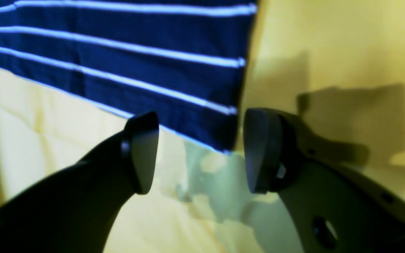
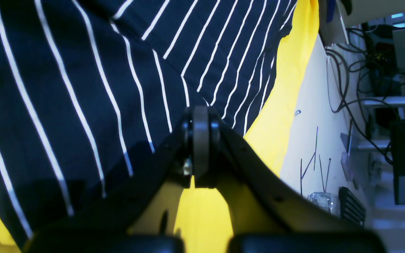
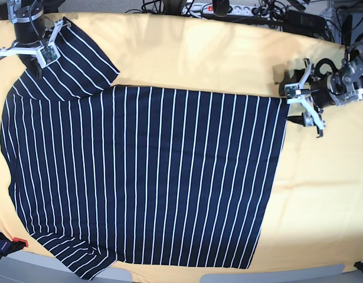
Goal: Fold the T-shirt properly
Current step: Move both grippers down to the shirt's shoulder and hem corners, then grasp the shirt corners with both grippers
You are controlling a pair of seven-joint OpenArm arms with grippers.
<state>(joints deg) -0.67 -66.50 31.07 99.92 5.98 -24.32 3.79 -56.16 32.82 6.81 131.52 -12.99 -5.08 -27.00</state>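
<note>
The dark navy T-shirt (image 3: 146,177) with thin white stripes lies spread flat on the yellow cloth (image 3: 199,53), collar end at the left and hem at the right. My right gripper (image 3: 36,73) is at the far left by the upper sleeve. In the right wrist view it (image 2: 200,121) is shut, with nothing pinched at its tips. My left gripper (image 3: 293,106) stands open beside the hem's far corner. The left wrist view shows its (image 1: 200,151) fingers apart around that T-shirt (image 1: 135,63) corner, not touching it.
Cables and a power strip (image 3: 228,9) run along the table's back edge. A red-tipped clamp (image 3: 7,244) sits at the front left corner. Off the table's side are cables and equipment (image 2: 364,70). Bare yellow cloth lies to the right of the hem.
</note>
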